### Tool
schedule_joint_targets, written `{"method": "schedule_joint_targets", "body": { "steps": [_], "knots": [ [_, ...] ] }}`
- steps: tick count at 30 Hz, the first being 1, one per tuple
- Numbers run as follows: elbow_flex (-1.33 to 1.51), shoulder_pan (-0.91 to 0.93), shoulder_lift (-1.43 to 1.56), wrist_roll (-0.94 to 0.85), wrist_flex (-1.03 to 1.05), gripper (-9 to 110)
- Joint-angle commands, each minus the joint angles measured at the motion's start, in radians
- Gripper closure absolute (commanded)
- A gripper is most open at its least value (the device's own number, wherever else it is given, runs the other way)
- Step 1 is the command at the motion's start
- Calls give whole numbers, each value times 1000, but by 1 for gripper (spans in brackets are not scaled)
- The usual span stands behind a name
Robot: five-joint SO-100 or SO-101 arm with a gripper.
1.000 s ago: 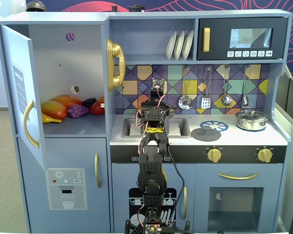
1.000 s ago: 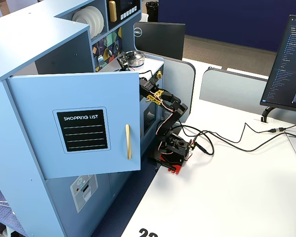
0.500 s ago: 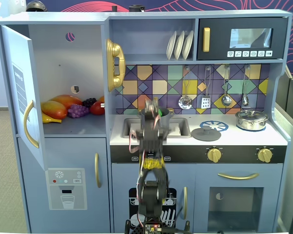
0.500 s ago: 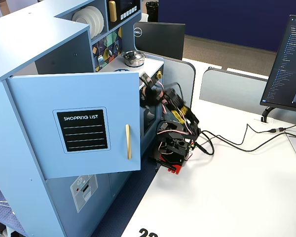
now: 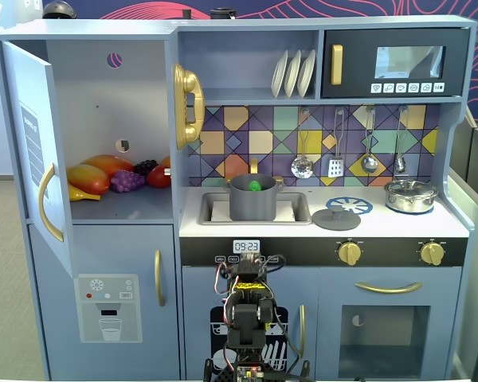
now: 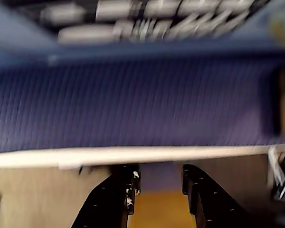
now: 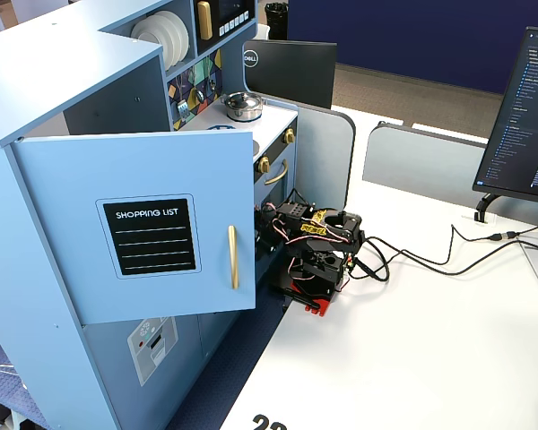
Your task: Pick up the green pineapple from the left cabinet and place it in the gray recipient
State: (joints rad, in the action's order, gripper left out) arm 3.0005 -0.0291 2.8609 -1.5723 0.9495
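Note:
The green pineapple [image 5: 255, 185] lies inside the gray recipient [image 5: 253, 204], a dark gray pot that stands in the sink. The left cabinet [image 5: 111, 95] has its door [image 5: 30, 143] swung open, which also shows in a fixed view [image 7: 143, 233]. My arm [image 5: 249, 310] is folded low in front of the toy kitchen, well below the pot, and shows from the side in a fixed view [image 7: 316, 242]. In the blurred wrist view my gripper [image 6: 160, 173] points down at the table's edge. Its jaws stand apart with nothing between them.
Purple grapes [image 5: 127, 181] and orange and red toy fruit lie on the cabinet shelf. A flat gray lid [image 5: 336, 217] and a silver lidded pot [image 5: 411, 195] sit on the counter. A microwave [image 5: 394, 64] is at top right. Cables and a monitor [image 7: 524, 116] are on the white table.

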Motion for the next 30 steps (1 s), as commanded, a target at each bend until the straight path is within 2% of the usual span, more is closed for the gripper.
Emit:
{"method": "schedule_joint_targets", "body": {
  "steps": [1, 7, 11, 21, 30],
  "knots": [
    [0, -21, -9, 58, 9, 101],
    [2, -37, 160, 64, 339, 101],
    [2, 9, 316, -35, 548, 101],
    [2, 17, 318, 61, 581, 98],
    [2, 20, 318, 61, 581, 96]
  ]
}}
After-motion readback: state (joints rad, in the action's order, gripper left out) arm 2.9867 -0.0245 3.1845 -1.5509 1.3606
